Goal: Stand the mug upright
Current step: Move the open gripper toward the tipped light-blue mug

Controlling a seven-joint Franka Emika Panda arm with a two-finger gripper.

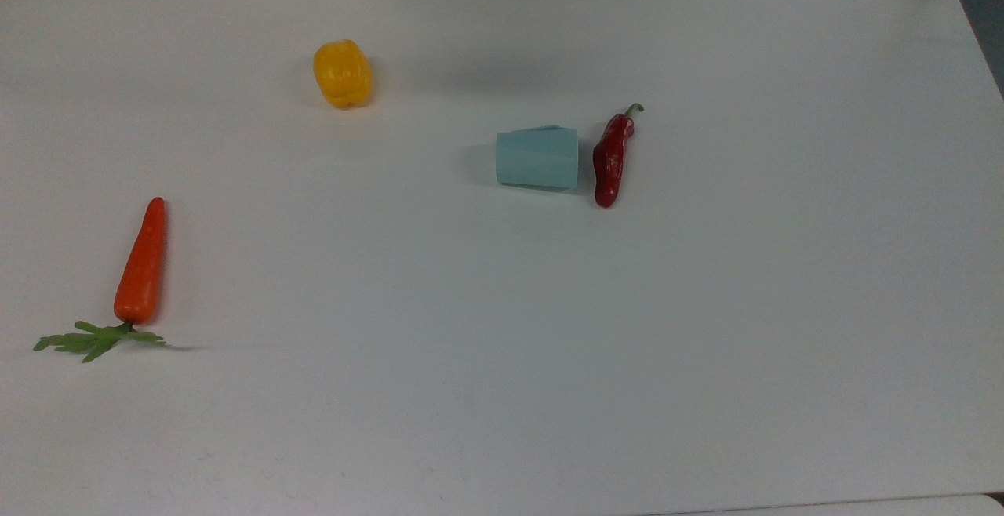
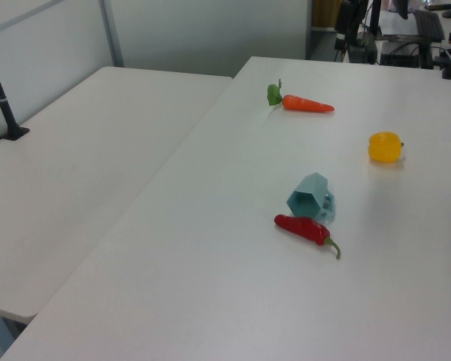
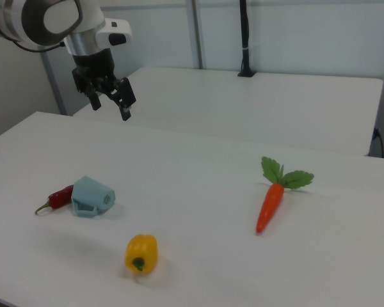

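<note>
The small pale blue-teal faceted mug [image 3: 91, 196] is lying on its side on the white counter [image 1: 502, 343], not yet upright. In the right view, the gripper [image 3: 110, 102] is hanging in the air well above the counter, and the mug is sitting below the jaws and nearer the camera, well apart from them. The jaws are standing spread, holding nothing and touching nothing.

The mug's long axis is running flat along the counter. In the top view it runs left to right, with the wider end toward the top view's right. In the left view the hexagonal rim is facing the camera.

A glossy red chilli pepper [image 1: 612, 157] is lying just beside the mug's wide end, close enough that contact cannot be ruled out. Judged from this layout, the coming move is calling for a descent toward the mug and a grasp across its body that is clearing the chilli.

A yellow bell pepper [image 1: 343, 73] and an orange carrot with green leaves [image 1: 141, 263] are lying well apart from the jaws and from the mug.
</note>
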